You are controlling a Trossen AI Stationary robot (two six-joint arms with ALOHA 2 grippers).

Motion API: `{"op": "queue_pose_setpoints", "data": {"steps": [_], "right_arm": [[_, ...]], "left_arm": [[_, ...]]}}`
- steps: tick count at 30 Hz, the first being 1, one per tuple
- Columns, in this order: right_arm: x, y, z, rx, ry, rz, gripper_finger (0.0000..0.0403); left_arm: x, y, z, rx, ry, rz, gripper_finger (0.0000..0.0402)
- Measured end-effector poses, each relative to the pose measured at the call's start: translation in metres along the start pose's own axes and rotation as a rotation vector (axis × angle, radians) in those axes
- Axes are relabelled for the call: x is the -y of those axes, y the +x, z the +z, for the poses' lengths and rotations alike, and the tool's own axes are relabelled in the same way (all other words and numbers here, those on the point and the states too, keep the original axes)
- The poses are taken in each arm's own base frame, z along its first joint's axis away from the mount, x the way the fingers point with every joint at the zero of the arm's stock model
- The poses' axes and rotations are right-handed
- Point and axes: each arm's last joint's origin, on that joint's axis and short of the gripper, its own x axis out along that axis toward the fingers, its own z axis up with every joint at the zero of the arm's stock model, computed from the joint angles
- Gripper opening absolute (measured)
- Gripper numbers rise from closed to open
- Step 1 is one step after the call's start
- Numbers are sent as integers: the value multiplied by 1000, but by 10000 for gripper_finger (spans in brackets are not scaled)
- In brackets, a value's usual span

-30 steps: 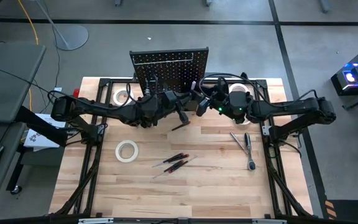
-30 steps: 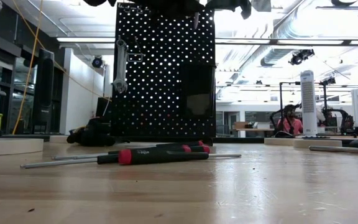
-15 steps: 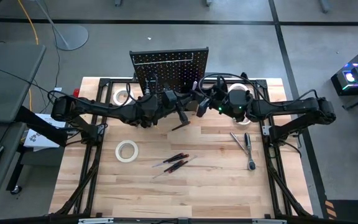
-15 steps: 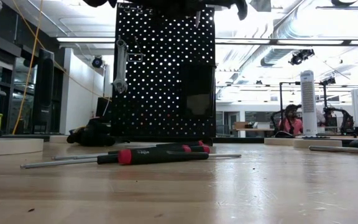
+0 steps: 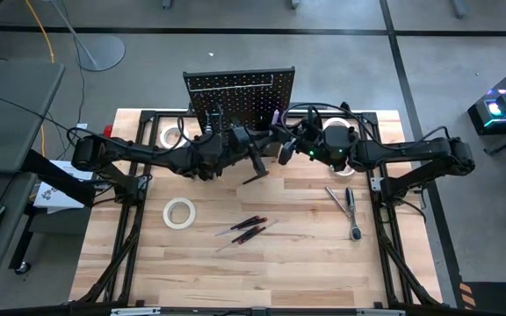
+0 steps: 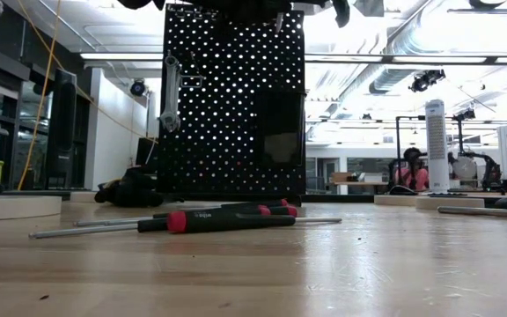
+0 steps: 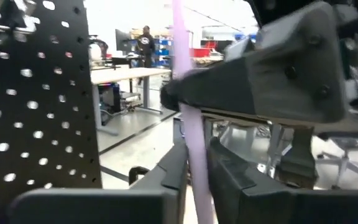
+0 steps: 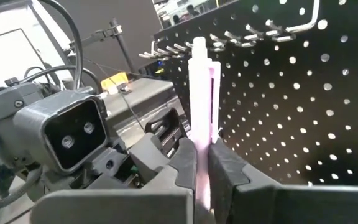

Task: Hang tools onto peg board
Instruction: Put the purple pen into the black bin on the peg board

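The peg board (image 5: 238, 88) stands upright at the table's far edge, with a silver wrench (image 6: 171, 88) hanging on it and a black bin (image 6: 280, 132) on its front. Just in front of it, high above the table, my two grippers meet at a purple pen (image 8: 199, 81), which stands nearly upright. My left gripper (image 7: 196, 180) comes in from the left and my right gripper (image 8: 201, 168) from the right, the right one shut on the pen and the left one opening around it. In the low view only its lower tip (image 6: 277, 26) shows. My left gripper has the pen's slim purple shaft (image 7: 193, 149) between its two fingers. The fingers lie level and across the shaft, which runs up and down through them. My right gripper pinches the purple pen (image 8: 199, 134) between its two fingers, level from the table's right side. The pen rises upright above the fingers. The pen is clear of the table and of the peg board.
A white tape roll (image 5: 179, 212) lies at the left of the table and another (image 5: 172, 136) near the board. Two red-handled screwdrivers (image 5: 246, 228) lie mid-table and silver wrenches (image 5: 348, 206) at the right. Hooks (image 8: 247, 31) stick out of the board's upper rows.
My right gripper's fingers have drawn together onto the purple pen. Both arms have kept their place in front of the peg board, and the pen has stayed upright.
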Motion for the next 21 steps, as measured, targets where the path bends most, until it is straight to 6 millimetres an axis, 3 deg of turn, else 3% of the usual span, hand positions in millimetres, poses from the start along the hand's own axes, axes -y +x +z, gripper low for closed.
{"op": "queue_pose_setpoints", "data": {"steps": [4, 9, 15, 21], "right_arm": [[3, -5, 2, -26, -18, -15, 1], [8, -11, 4, -48, -63, -72, 4], [14, -6, 4, -69, -70, -57, 2], [19, -6, 3, -109, -86, -44, 1]], "left_arm": [[0, -2, -3, -56, 28, -13, 98], [-4, -11, -9, -209, 71, -6, 130], [-7, -16, -9, -260, 52, 5, 134], [-6, -16, -12, -294, 57, -16, 115]]}}
